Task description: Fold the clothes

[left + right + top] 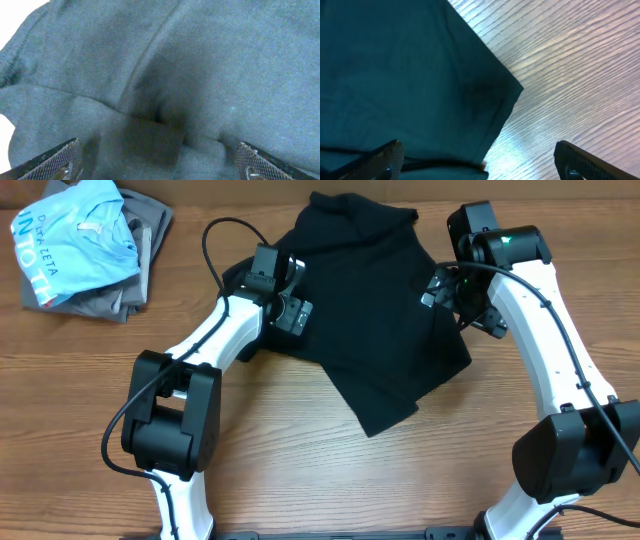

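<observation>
Crumpled black fabric garment [375, 320] lying mid wooden worktop [300, 480]. Left jaws hovering at its left edge, right jaws at its right edge, both pairs standing apart, gripping nothing. I'm aiming to pinch both edges level and lift together, avoiding bunching. Overhead is giving most of the outline. Right wrist is showing hem corner [512, 89] against wood. Left wrist is showing only cloth and seam [150, 55].

Bright, even light covers the table [330, 480]; shadows are soft. The black garment [370, 330] loses detail. The left wrist view is blurred close up; glare streaks the wood in the right wrist view.
</observation>
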